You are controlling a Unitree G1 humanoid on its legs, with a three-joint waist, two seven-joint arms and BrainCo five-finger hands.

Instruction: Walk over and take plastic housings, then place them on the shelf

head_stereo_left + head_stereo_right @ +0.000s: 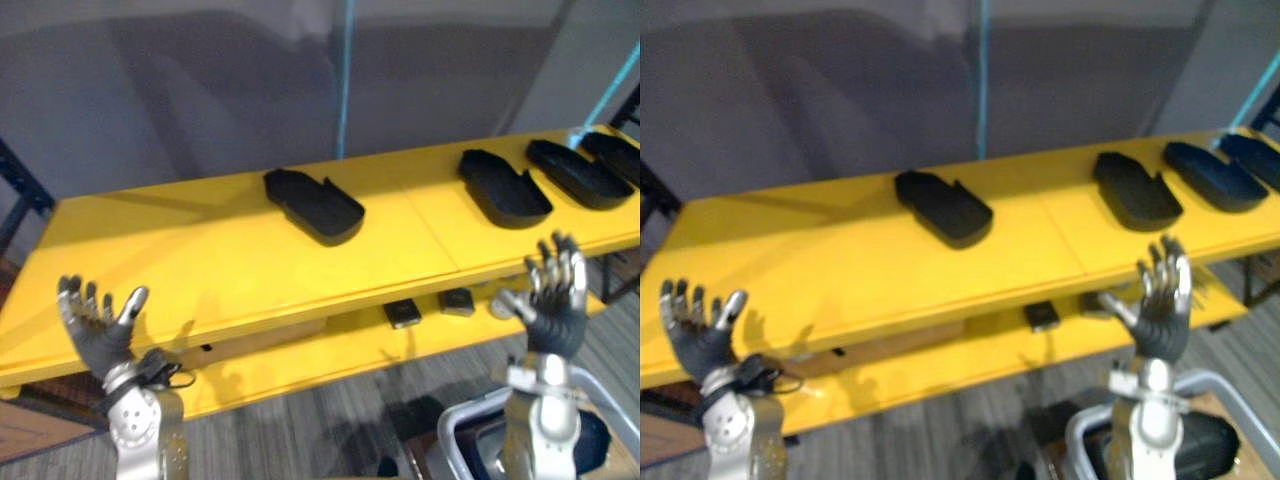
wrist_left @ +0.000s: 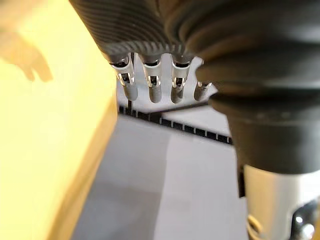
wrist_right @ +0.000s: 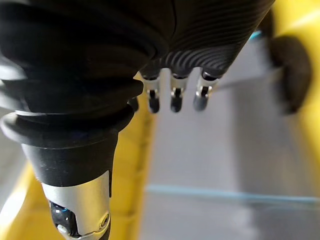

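Several black plastic housings lie on the yellow shelf's top board (image 1: 200,260): one housing (image 1: 314,204) near the middle, another housing (image 1: 503,186) to its right, and two more housings (image 1: 580,172) at the far right end. My left hand (image 1: 98,328) is raised in front of the shelf's left part, fingers spread and straight, holding nothing. My right hand (image 1: 556,298) is raised in front of the shelf's right part, also open and empty. Both hands are short of the board's front edge. In the right wrist view a dark housing (image 3: 290,72) shows past the straight fingers (image 3: 172,97).
A lower yellow board (image 1: 330,355) carries two small dark blocks (image 1: 403,313). A grey wall with a blue strip (image 1: 345,80) stands behind. Dark racking (image 1: 20,185) flanks the left end. A grey-framed cart (image 1: 470,430) stands on the carpet at lower right.
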